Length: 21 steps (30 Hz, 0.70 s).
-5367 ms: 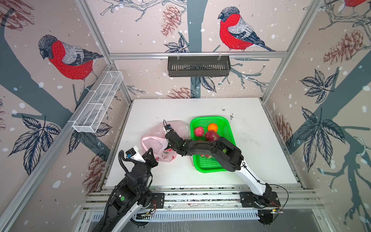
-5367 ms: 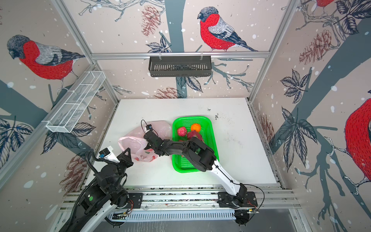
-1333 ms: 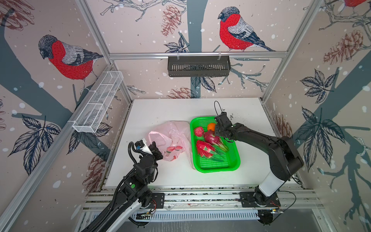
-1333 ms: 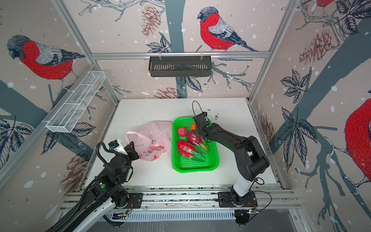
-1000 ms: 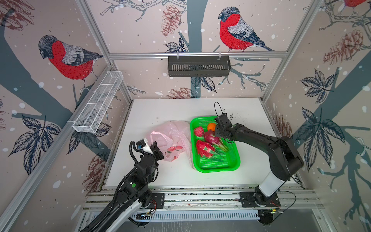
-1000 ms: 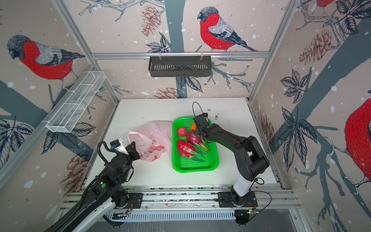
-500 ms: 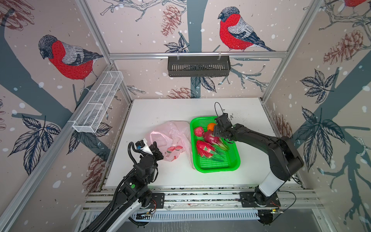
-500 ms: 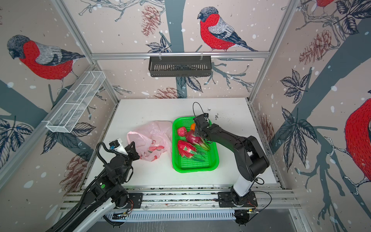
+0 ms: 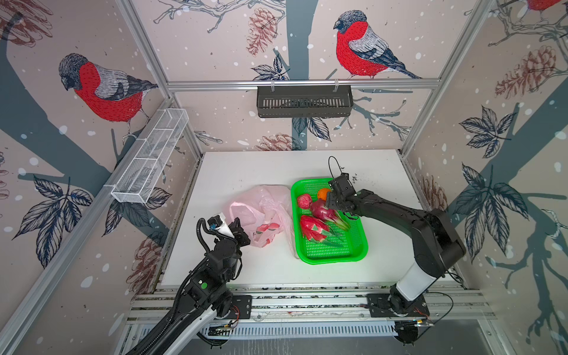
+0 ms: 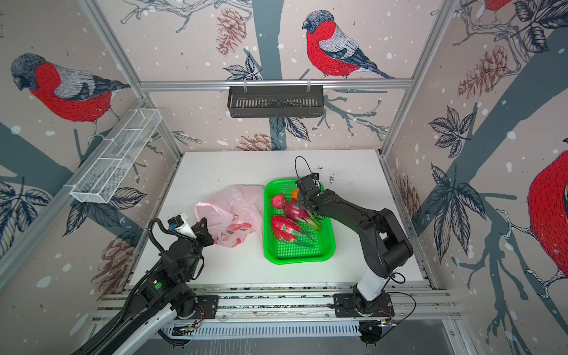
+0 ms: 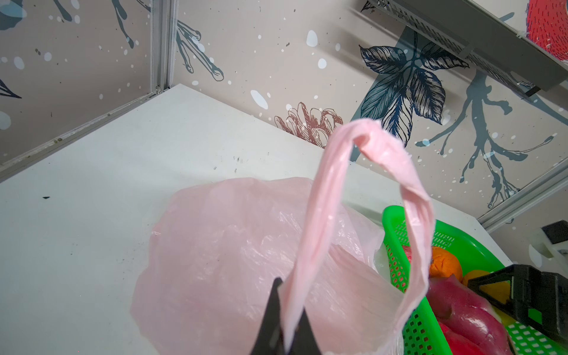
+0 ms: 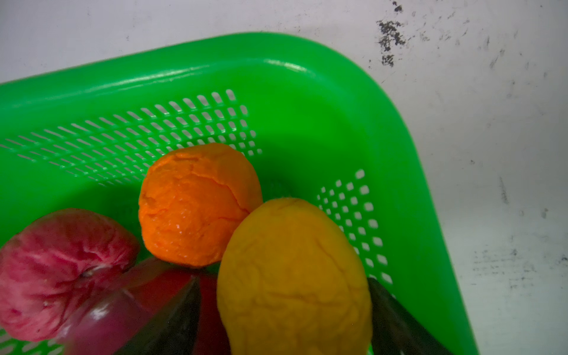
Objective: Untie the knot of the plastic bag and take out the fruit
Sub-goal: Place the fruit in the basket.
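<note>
The left arm [image 9: 221, 264] is made of black links. It has a round green dot [image 9: 203, 285], a white bottom link [image 9: 196, 322] and a ribbed black hose [image 9: 201, 229] looping up to a white wrist block [image 9: 222, 226]. The right arm [image 9: 399, 215] is also black, with a white lower tube [image 9: 413, 278] and a thin black cable loop [image 9: 333, 164]. The left gripper [image 9: 238, 226] and right gripper [image 9: 330, 199] have tapered black fingers [image 11: 270, 319].

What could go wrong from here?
1. The yellow-orange ball lies between the spread fingers of the right hand, beside the orange ball; a skewed retreat might nudge either toward the rim of the green basket.
2. The left hand pinches the thin handle loop of the plastic bag; a hard pull could tear it or drag the bag against the basket.
</note>
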Available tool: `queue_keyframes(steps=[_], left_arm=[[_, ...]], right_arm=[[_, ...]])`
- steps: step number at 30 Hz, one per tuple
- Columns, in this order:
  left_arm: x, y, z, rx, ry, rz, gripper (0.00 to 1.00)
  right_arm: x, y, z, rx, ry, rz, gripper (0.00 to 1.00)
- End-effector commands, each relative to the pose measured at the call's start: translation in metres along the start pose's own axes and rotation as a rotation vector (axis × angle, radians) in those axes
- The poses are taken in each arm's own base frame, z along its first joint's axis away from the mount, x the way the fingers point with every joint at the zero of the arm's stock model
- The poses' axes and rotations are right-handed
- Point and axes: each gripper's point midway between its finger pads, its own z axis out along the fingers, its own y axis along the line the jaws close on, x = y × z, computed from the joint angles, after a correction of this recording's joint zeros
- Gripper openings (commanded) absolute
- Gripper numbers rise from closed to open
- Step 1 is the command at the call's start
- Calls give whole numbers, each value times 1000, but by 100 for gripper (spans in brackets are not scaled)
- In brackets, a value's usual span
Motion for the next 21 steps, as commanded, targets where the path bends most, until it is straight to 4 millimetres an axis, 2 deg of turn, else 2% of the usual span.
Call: queue_keyframes(steps=[1,14,21], left_arm=[[-8,-4,0,14,-31,-38,0],[-3,-3,3,14,-27,-34,0],[2,-8,12,25,-15,-22,0]], right_arm=[[-2,-3,-5,15,-14,11,84],[-9,-4,-25,19,-53,21,88],[-18,-4,-44,2,-96,36,88]])
